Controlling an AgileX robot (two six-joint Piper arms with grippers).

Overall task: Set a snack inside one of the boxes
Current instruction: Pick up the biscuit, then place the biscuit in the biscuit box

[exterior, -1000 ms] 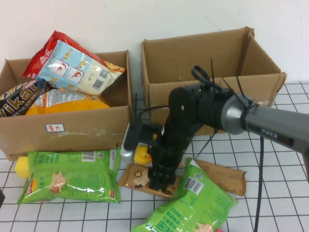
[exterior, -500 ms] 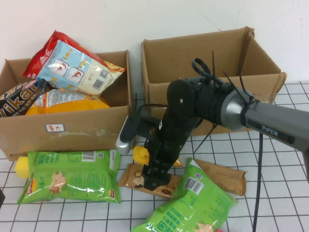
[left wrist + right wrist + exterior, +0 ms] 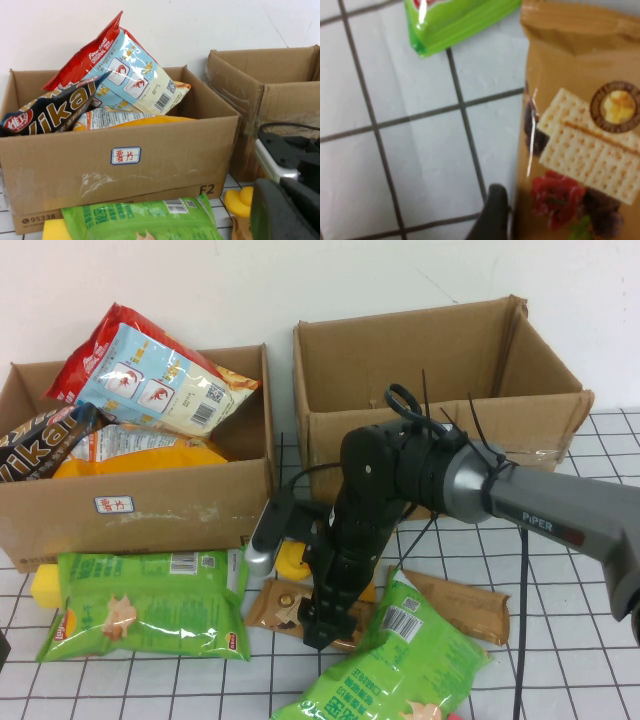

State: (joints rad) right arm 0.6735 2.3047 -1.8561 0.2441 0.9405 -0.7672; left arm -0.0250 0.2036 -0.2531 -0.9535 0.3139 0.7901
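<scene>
The right gripper (image 3: 318, 628) points down onto the brown cracker packet (image 3: 290, 610), which lies flat on the grid-lined table (image 3: 560, 660) in front of the right, open cardboard box. One dark fingertip (image 3: 493, 215) sits at the packet's edge; its jaws stand fully open. The left gripper is out of sight.

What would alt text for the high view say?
The right hand reaches down onto a brown cracker pack on the grid table, between two green bags. Behind stand a snack-filled box and an open box. The left hand is out of view.
</scene>
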